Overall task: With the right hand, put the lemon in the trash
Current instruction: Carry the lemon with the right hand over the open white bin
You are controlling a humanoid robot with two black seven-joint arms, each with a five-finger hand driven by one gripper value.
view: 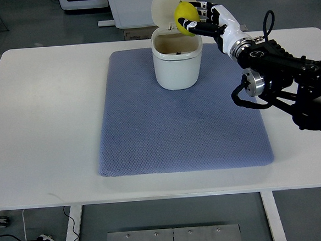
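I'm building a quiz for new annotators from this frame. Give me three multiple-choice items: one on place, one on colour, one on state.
1. Where is the lemon?
A. lying on the mat
B. held over the bin's opening
C. on the bare table

2. What colour is the mat under the trash bin?
A. blue-grey
B. red
C. green

3. How does the bin's lid stand?
A. shut
B. lying on the mat
C. raised open

Answers: 1 B, the right hand grips the lemon just above the bin's rim. 2 A, the textured mat is blue-grey against the white table. 3 C, the lid stands upright behind the opening, showing the inside.
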